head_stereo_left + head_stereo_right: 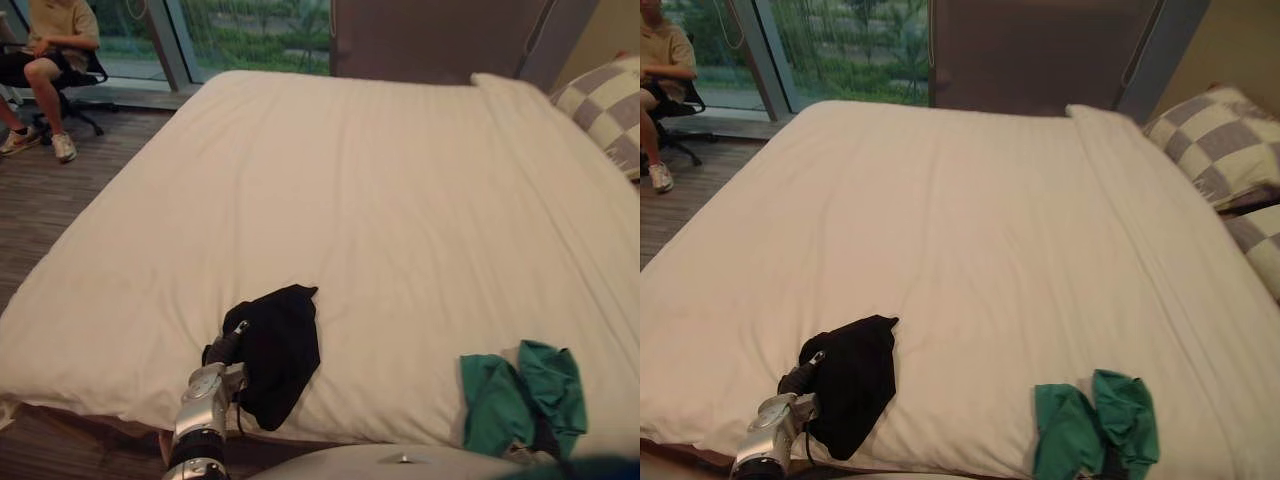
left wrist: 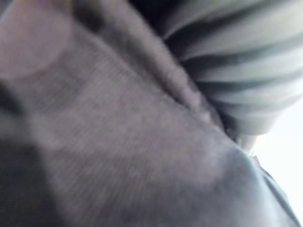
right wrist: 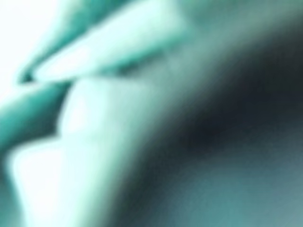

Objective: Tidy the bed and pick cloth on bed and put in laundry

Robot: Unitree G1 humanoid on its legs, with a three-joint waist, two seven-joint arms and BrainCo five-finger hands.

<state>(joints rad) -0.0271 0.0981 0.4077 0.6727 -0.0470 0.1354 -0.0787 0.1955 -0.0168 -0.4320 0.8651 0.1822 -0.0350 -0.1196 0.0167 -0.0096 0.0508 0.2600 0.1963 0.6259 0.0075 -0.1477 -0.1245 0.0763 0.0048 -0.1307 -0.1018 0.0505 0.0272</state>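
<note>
- The big bed [image 1: 380, 200] in front of you has a white cover, pulled mostly flat with a few soft lines in it.
- A black cloth [image 1: 280, 350] is at your left hand, by the front edge of the bed, on your left side.
- Your left hand [image 1: 224, 349] reaches in over the bed's edge to the black cloth. You can see its dark ribbed back, but the cloth hides the fingers. You cannot tell if they are apart or clamped on the cloth.
- In your left wrist view, dark cloth sits right up against the hand.
- A green cloth [image 1: 500, 400] is bunched up by the front edge of the bed, on your right side, well apart from the black one.
- A dark bit in the green cloth is your right hand [image 1: 545, 437]. You cannot tell if it is open or holding the cloth.
- Your right wrist view shows green cloth very close.
- Two checked pillows [image 1: 1225, 140] lie at the far right side of the bed.
- A person [image 1: 55, 40] sits on a black chair [image 1: 88, 70] on the wood floor [image 1: 50, 200], far off to your left by the window [image 1: 260, 35].
</note>
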